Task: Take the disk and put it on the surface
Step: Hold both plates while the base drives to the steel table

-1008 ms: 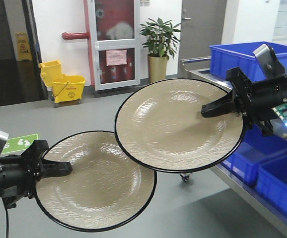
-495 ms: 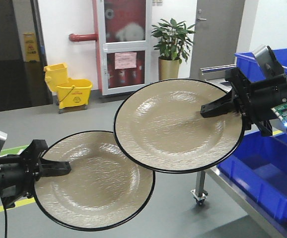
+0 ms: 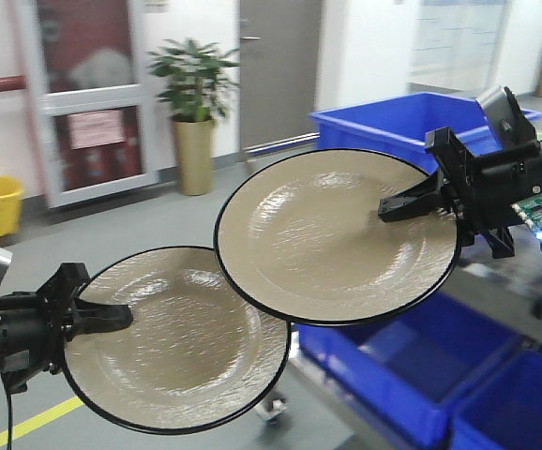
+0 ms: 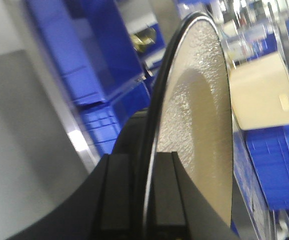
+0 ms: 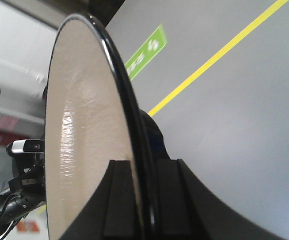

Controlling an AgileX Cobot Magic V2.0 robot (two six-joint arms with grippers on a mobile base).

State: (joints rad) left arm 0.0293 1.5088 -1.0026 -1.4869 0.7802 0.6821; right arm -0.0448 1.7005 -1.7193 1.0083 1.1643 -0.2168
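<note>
- At the lower left of the front view, I saw the left gripper (image 3: 121, 319) clamped on the rim of the lower disk (image 3: 177, 342), a beige plate with a black edge, held in the air above the grey floor.
- In the left wrist view, the left gripper (image 4: 148, 185) had a finger on either side of that disk (image 4: 199, 125), seen edge-on.
- Behind it, at upper left, stood a potted plant (image 3: 193, 94).
- In the centre, the upper disk (image 3: 337, 239) overlapped the lower disk's upper right edge; I could not tell if they touched.
- At the right, the right gripper (image 3: 393, 208) pinched the upper disk's rim.
- In the right wrist view, the right gripper (image 5: 144, 195) gripped that disk (image 5: 79, 125) on both faces.
- Blue bins (image 3: 393, 375) sat at the lower right.
</note>
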